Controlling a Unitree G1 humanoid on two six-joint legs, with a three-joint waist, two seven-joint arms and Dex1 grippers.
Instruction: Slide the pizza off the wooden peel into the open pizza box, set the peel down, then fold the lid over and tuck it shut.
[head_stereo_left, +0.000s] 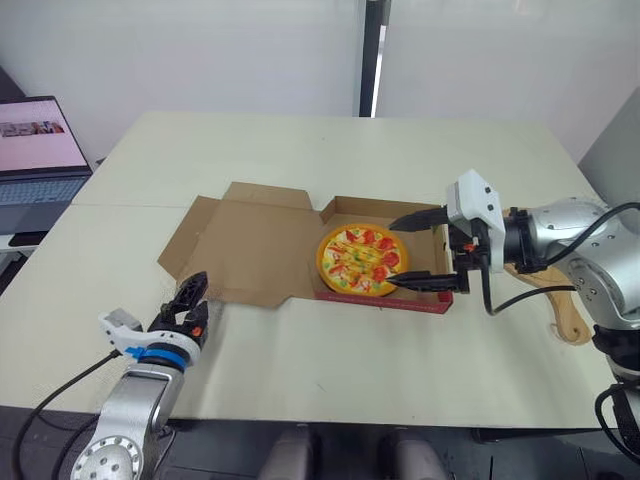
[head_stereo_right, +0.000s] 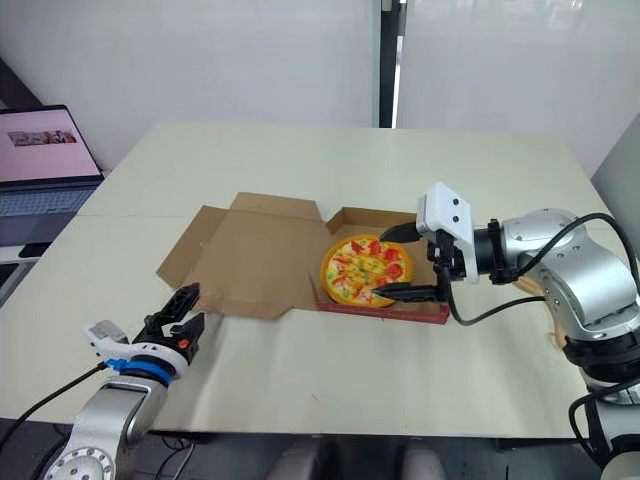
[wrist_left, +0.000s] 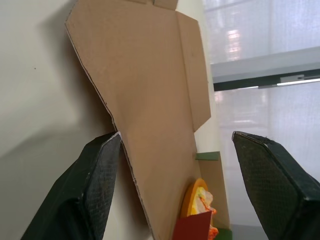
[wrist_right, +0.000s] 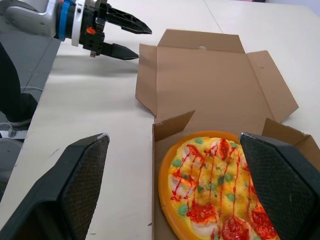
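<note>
The pizza (head_stereo_left: 360, 260) lies in the base of the open cardboard box (head_stereo_left: 430, 300), which has a red front wall. The brown lid (head_stereo_left: 255, 250) lies spread flat on the table to the left of the base. My right gripper (head_stereo_left: 395, 252) is open and hovers at the pizza's right edge, one finger on the far side and one near the front wall. The wooden peel (head_stereo_left: 565, 318) rests on the table at the right, partly hidden behind my right arm. My left gripper (head_stereo_left: 190, 300) is open and empty, just off the lid's near left corner (wrist_left: 145, 90).
An open laptop (head_stereo_left: 35, 160) sits at the far left, beyond the table's edge. The pale table (head_stereo_left: 330, 150) stretches wide behind the box. In the right wrist view, my left gripper (wrist_right: 127, 37) shows at the upper left, beside the lid (wrist_right: 205, 85).
</note>
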